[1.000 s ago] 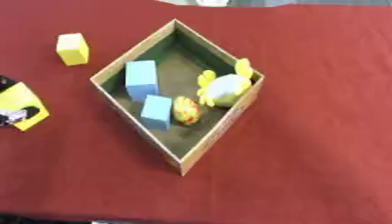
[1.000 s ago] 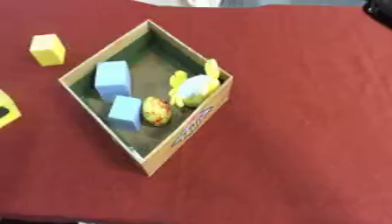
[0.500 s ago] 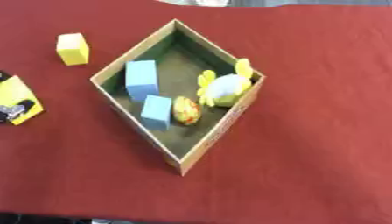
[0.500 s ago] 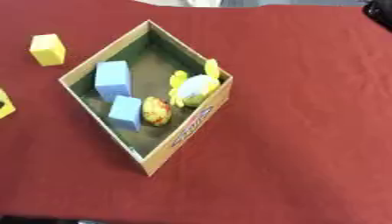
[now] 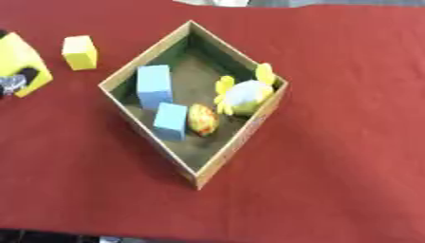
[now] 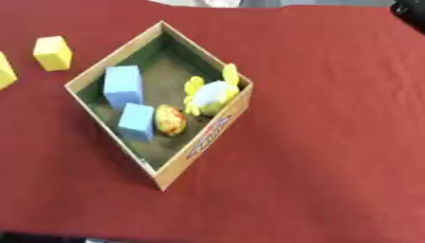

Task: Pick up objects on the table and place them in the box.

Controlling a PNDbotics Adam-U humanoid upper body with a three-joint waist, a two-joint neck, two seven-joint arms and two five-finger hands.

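In the left eye view, an open cardboard box (image 5: 235, 146) is sitting cornerwise on a red tablecloth (image 5: 348, 156). Inside it, a larger light-blue block (image 5: 153, 85) is lying near the left wall, and a smaller light-blue block (image 5: 171, 121) is resting just beside it toward the near corner. A speckled yellow-and-red egg-shaped thing (image 5: 202, 119) is touching the smaller block's right side. A soft toy (image 5: 243, 92) with a pale round body and yellow flaps is leaning against the right wall. Outside the box, a yellow cube (image 5: 79, 52) is standing on the cloth close to the box's left corner. At the left edge, a large yellow block (image 5: 18, 61) is showing with the robot's left hand (image 5: 12, 83) at its lower side, dark and silver; whether its fingers are clasping the block cannot be told.

In the right eye view, the box's near right wall is showing a printed label (image 6: 208, 137). Only a sliver of the large yellow block is showing at the left edge. A dark shape (image 6: 408, 10) is sitting in the upper right corner; it cannot be told whether it is the right hand.
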